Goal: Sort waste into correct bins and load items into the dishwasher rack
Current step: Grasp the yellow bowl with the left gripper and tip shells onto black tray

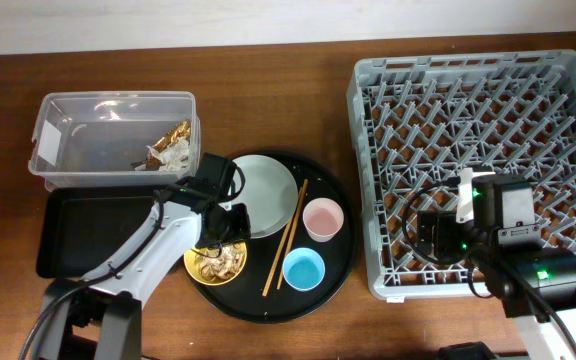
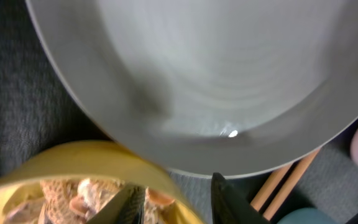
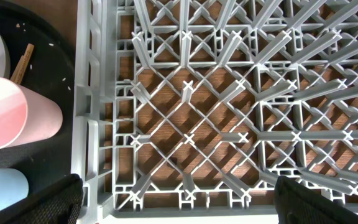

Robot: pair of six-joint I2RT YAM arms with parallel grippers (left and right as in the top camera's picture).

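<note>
The yellow bowl (image 1: 208, 268) holds brownish food scraps (image 1: 218, 262) on the round black tray. My left gripper (image 1: 226, 228) is partly open and straddles the bowl's rim. In the left wrist view, one finger is inside the bowl (image 2: 73, 162) among the scraps (image 2: 67, 193) and the other is outside; my left gripper (image 2: 176, 193) is not clamped. The grey-green plate (image 1: 268, 185) (image 2: 216, 74), chopsticks (image 1: 288, 235), pink cup (image 1: 323, 219) and blue cup (image 1: 303, 269) lie beside it. My right gripper (image 1: 430, 238) (image 3: 176, 199) hangs wide open and empty over the dishwasher rack's (image 1: 488, 100) front-left corner.
The clear tub (image 1: 68, 120) at the back left holds a gold foil wrapper (image 1: 176, 134) and a white napkin (image 1: 173, 155). The black rectangular tray (image 1: 78, 235) sits in front of it. The round black tray (image 1: 338, 265) lies close to the rack's left wall (image 3: 86, 124).
</note>
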